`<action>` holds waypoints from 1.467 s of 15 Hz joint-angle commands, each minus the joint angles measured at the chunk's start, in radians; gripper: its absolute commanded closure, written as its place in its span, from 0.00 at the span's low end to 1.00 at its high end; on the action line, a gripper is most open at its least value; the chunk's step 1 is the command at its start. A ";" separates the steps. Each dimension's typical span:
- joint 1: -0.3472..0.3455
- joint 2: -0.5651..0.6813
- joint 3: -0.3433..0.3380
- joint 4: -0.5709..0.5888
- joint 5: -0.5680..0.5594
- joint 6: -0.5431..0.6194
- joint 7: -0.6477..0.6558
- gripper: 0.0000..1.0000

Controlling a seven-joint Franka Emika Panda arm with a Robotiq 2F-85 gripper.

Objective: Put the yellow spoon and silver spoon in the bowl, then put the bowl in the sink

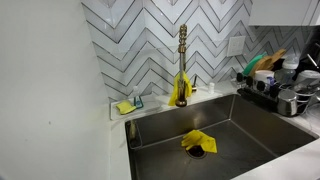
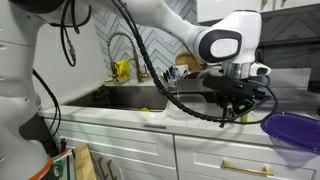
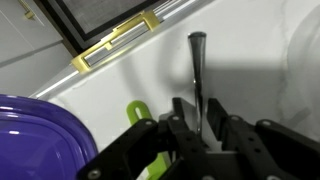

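The black claw (image 3: 203, 128) comes in from the bottom edge over the white bench (image 3: 262, 70). A silver spoon (image 3: 197, 75) handle stands up between its fingers; whether they pinch it is hard to tell. Just beside it a yellow-green handle (image 3: 136, 111) pokes out. A purple bowl (image 3: 40, 140) fills the lower corner. Beyond the bench edge sits a brass pull (image 3: 115, 47).

A grey chevron tile wall (image 1: 150, 40) is running behind the white counter (image 2: 100, 116), and white cabinets (image 2: 130, 150) with a brass handle (image 2: 247, 167) are standing below it
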State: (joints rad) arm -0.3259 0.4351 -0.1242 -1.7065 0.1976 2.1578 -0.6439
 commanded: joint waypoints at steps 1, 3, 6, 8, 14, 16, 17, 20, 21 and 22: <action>-0.012 0.024 0.010 0.028 -0.030 -0.024 0.000 0.99; -0.012 0.026 0.010 0.033 -0.042 -0.031 -0.001 1.00; -0.010 0.022 0.014 0.042 -0.055 -0.056 -0.007 0.98; -0.006 0.016 0.018 0.052 -0.067 -0.084 -0.010 0.98; 0.032 -0.039 0.017 0.078 -0.164 -0.213 0.001 0.98; 0.051 -0.068 0.013 0.071 -0.208 -0.235 0.022 0.98; 0.060 -0.087 0.013 0.057 -0.224 -0.231 0.034 0.98; 0.080 -0.140 0.019 0.020 -0.224 -0.219 0.093 0.98; 0.086 -0.158 0.022 0.008 -0.210 -0.220 0.118 0.98; 0.093 -0.176 0.025 -0.008 -0.196 -0.226 0.147 0.98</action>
State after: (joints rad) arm -0.2531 0.3328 -0.1029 -1.6378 -0.0042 1.9374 -0.5730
